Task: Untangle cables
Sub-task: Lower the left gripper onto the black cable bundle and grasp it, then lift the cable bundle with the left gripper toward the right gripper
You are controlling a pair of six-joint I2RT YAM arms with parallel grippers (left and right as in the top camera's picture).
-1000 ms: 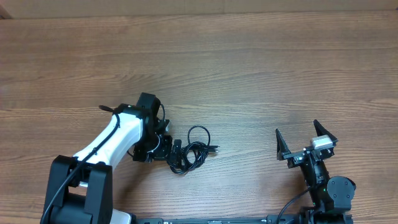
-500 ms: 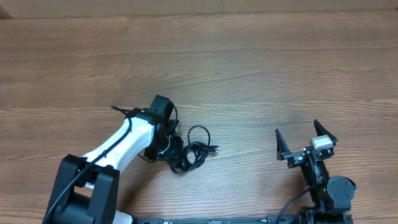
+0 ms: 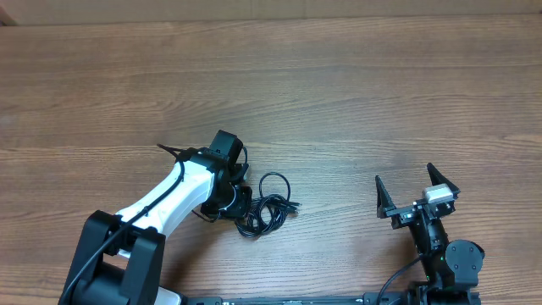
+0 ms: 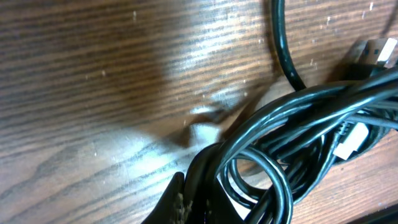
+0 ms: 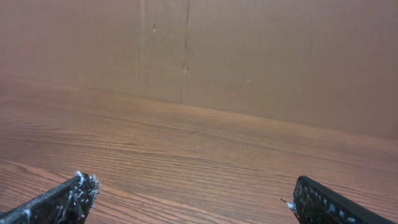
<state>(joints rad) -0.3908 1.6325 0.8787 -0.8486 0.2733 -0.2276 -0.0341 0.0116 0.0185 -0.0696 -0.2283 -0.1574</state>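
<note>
The cables [image 3: 269, 210] lie as a small black tangled bundle on the wooden table, with one loop [image 3: 273, 175] sticking out toward the back. My left gripper [image 3: 244, 212] is at the bundle's left side, shut on several strands. In the left wrist view the cables [image 4: 298, 118] fill the right half, and my left gripper [image 4: 205, 186] pinches the coiled strands at the bottom centre. A USB plug [image 4: 376, 53] and a small white connector [image 4: 348, 140] show in the tangle. My right gripper [image 3: 404, 174] stands open far to the right, apart from the cables, with nothing between its fingers [image 5: 62, 199].
The wooden table [image 3: 339, 102] stretches bare behind and between the arms. In the right wrist view a brown wall [image 5: 249, 56] rises at the table's far edge. The right arm's base [image 3: 449, 258] sits at the front right edge.
My left gripper slid right into the bundle and closed from open onto the cable strands. The bundle shifted slightly. The right arm has not moved.
</note>
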